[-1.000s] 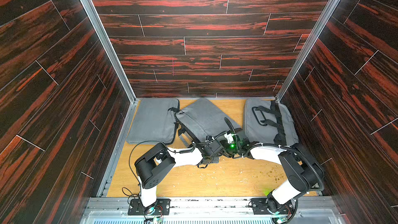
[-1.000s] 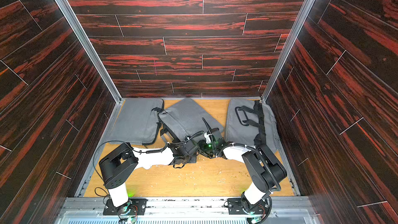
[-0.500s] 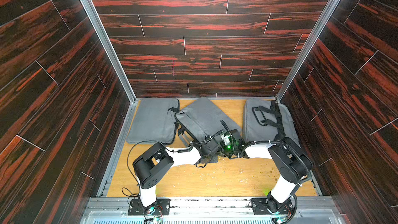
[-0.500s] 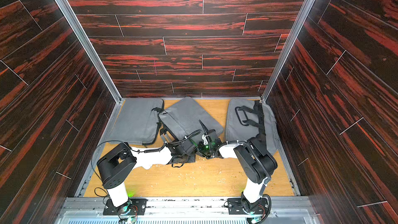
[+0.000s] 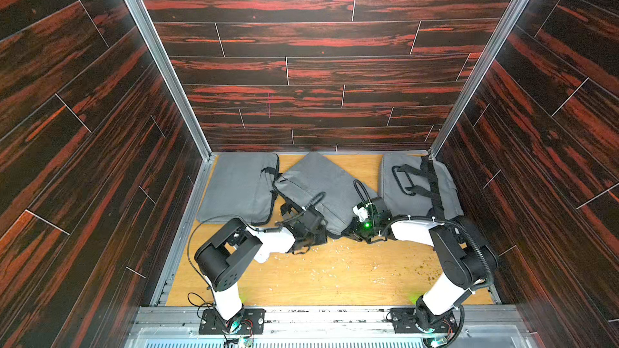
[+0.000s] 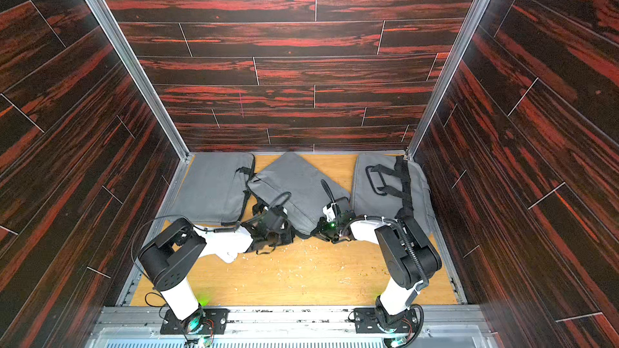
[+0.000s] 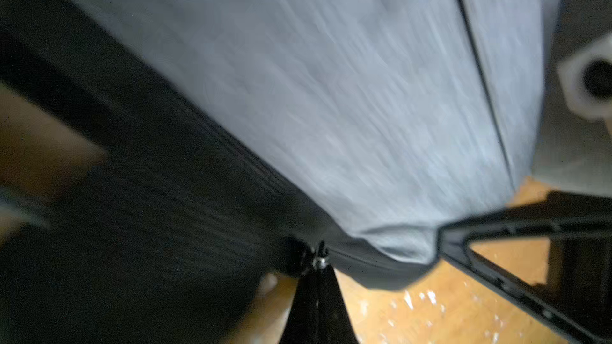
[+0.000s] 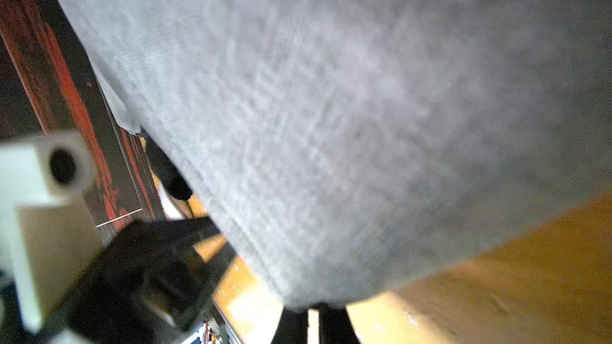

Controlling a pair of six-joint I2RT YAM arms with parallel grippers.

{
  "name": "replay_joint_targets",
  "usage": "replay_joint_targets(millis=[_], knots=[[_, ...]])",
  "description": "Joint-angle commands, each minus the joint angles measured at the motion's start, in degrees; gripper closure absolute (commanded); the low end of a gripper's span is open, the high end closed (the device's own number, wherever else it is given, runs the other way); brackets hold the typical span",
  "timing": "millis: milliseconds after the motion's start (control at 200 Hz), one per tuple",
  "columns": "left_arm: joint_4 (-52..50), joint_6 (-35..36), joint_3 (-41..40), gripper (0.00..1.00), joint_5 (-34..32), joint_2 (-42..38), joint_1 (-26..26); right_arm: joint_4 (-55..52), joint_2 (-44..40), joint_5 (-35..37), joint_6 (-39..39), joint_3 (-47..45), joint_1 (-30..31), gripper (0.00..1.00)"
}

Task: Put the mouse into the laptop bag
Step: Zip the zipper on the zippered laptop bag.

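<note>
Mouse: unseen in any view | middle bag (image 5: 318,185): step judged unzipping | left gripper (image 7: 318,274) pinches zip pull (image 7: 318,259) at bag's 6 o'clock | right gripper (image 8: 313,312) pressed together at bag's 4 o'clock corner, hold on cloth unclear | next: draw pull along edge, bag braced.

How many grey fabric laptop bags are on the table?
3 grey fabric laptop bags: left bag, flat; middle bag, askew; right bag, black straps up. None apparently hidden.

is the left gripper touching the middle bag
Touching. Left wrist view: the left gripper is shut on the zipper pull of the middle bag.
</note>
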Motion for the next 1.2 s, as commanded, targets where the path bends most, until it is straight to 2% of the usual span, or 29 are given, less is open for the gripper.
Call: replay_joint_targets(millis=[0,180,371,416,701,892,992,1047,1117,1192], knots=[[-12.6,1.8,-2.5,1.0,-12.0,2.8,6.2,-11.0,-2.9,4.2,-3.8,-0.2,-4.1,1.0],[-14.1,4.0,-5.2,1.0,-13.6,-0.2,11.0,-14.5,-4.5,4.6,-6.7,2.1,-8.9,1.0],[-15.9,5.6,-8.1,1.0,-15.3,-6.1,15.8,-20.3,-6.0,4.8,-9.9,9.8,-12.6,1.0],[-16.2,5.9,-8.3,1.0,-15.4,-7.1,16.5,-21.8,-6.5,6.8,-10.5,12.0,-13.3,1.0],[-16.2,6.0,-6.6,1.0,-14.3,-8.5,17.2,-28.8,-8.7,7.3,-12.7,23.7,-17.0,1.0],[-15.0,5.4,-5.6,1.0,-9.8,-9.6,16.9,-27.4,-7.5,2.1,-11.6,24.8,-16.6,1.0],[-13.0,5.0,-5.1,0.68,-5.5,-11.6,14.8,-27.1,-7.8,1.3,-11.4,25.2,-16.4,1.0],[-11.0,4.8,-4.4,0.54,-2.7,-12.4,12.3,-27.2,-8.1,0.3,-11.3,25.7,-16.4,1.0],[-10.1,4.9,-2.2,0.46,-2.1,-12.4,7.8,-26.8,-8.3,-0.9,-10.8,26.2,-16.3,1.0],[-9.8,4.8,0.6,0.44,-2.0,-10.9,3.2,-26.7,-8.3,-1.5,-10.4,26.8,-16.2,1.0]])
